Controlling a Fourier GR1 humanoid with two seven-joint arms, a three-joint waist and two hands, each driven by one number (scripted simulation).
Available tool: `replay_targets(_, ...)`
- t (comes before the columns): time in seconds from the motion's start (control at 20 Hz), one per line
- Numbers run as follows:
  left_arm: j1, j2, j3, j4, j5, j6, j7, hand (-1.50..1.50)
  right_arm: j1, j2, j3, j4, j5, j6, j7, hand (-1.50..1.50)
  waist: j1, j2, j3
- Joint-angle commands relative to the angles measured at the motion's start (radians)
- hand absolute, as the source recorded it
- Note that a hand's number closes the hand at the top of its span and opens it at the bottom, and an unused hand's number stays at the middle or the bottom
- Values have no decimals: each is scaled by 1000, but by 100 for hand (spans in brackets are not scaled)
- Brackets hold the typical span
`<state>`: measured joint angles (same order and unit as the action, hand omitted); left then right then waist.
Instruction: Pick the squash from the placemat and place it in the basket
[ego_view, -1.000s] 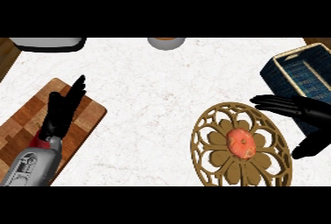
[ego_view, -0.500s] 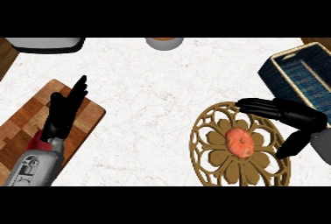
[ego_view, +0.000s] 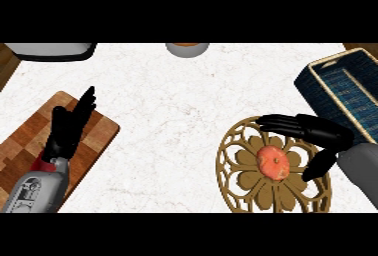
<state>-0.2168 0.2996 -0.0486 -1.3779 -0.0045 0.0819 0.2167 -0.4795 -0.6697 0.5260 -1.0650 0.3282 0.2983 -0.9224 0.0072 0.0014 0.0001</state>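
Observation:
An orange squash (ego_view: 273, 162) lies at the middle of a round tan openwork placemat (ego_view: 244, 186) at the lower right of the counter. My right hand (ego_view: 319, 134) hovers over the placemat's right half, open, its fingers stretched left above the squash and its thumb pointing down beside it, not closed on it. A dark blue woven basket (ego_view: 341, 95) stands at the right edge, just behind that hand. My left hand (ego_view: 68, 129) rests open with fingers up over the wooden board at the left.
A wooden cutting board (ego_view: 37, 142) lies at the lower left under the left arm. A grey tray (ego_view: 55, 50) sits at the top left edge and a small grey bowl (ego_view: 187, 49) at the top middle. The counter's middle is white marble.
My right hand has moved left from the placemat's right rim to over the squash, fingers now arching above it. The left hand and squash have stayed put.

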Motion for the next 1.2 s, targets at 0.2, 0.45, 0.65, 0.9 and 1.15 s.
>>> replay_targets(0.2, 49, -29, -6, -51, -27, -6, 9, 0, -32, 60, -1, 35, 62, 99, -22, -150, 3, -1, 0)
replay_targets(0.45, -20, -22, 38, 31, -25, -28, -4, 0, 32, 76, 14, 33, 107, 62, -54, -150, -3, 0, 0)
replay_targets(0.65, -47, -47, 41, 96, -50, -19, -45, 0, -3, 94, -3, 63, 116, 97, -36, -150, -4, 1, 0)
replay_targets(0.9, -43, -37, 57, 55, -57, -35, -12, 0, 26, 98, -14, 51, 158, 74, -64, -150, -6, 0, 0)
replay_targets(1.15, -46, -53, 59, 63, -47, -46, 1, 0, 40, 155, 6, 68, 238, -107, -117, 150, -4, 1, 0)
